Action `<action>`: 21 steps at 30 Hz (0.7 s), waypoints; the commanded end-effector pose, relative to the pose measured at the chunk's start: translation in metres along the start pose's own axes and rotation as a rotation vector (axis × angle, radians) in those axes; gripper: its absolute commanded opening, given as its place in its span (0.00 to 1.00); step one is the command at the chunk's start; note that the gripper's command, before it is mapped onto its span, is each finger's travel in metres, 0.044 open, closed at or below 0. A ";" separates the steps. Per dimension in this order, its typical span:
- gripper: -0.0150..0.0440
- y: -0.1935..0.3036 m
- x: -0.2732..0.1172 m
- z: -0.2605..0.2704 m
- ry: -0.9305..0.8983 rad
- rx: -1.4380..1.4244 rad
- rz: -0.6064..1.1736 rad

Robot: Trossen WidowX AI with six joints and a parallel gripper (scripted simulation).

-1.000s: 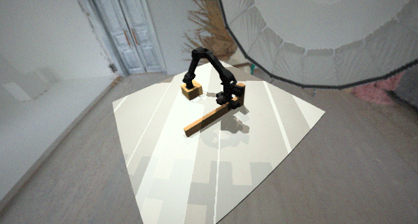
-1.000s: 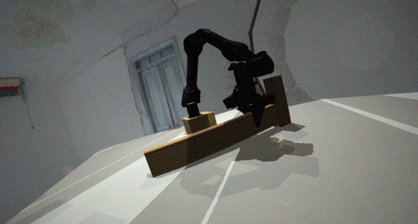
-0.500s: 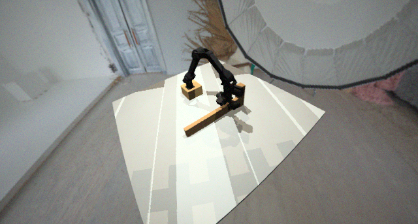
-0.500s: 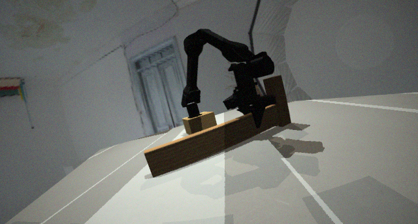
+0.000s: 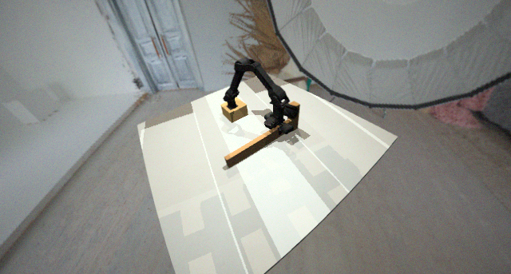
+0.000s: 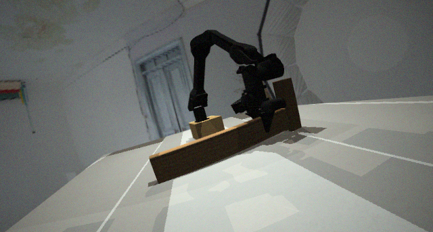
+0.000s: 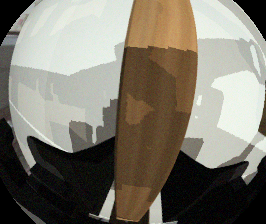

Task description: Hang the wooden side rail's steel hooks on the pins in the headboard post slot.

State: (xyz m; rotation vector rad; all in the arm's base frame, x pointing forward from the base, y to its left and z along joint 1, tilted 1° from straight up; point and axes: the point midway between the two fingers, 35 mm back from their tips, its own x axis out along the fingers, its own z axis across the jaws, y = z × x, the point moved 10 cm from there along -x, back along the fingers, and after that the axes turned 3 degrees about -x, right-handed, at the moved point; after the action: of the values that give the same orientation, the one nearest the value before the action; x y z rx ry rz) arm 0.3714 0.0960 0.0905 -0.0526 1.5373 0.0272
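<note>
The wooden side rail (image 5: pixel 251 146) (image 6: pixel 203 152) (image 7: pixel 156 95) runs from its far end, low at or just on the table, to the headboard post (image 5: pixel 295 108) (image 6: pixel 293 107). The post stands upright. The rail's near end is right at the post's face, partly behind my gripper; I cannot tell whether it touches. My gripper (image 5: pixel 281 129) (image 6: pixel 265 122) (image 7: pixel 142 139) is shut on the rail near its post end, with a finger on each side. The steel hooks, the slot and its pins are hidden, so whether the hooks sit on the pins does not show.
The arm's base stands on a wooden block (image 5: pixel 235 113) (image 6: pixel 210 126) beyond the rail. The arm arches from there over to the post. A brown wooden shape shows at the right edge of the wrist view. Patchy shadows and light stripes cross the table (image 5: pixel 176 162) (image 6: pixel 128 205).
</note>
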 end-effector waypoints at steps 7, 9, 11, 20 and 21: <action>0.43 0.000 0.000 0.000 0.001 0.000 0.000; 0.52 0.000 0.000 0.000 0.001 0.000 0.000; 0.61 0.000 0.000 0.000 0.001 0.000 0.000; 1.00 0.000 -0.022 0.000 -0.004 0.000 0.002; 1.00 0.000 -0.031 0.000 -0.005 0.000 0.003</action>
State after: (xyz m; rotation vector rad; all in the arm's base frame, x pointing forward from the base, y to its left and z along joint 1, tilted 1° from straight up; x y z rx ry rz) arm 0.3696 0.0956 0.0999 -0.0553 1.5505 0.0250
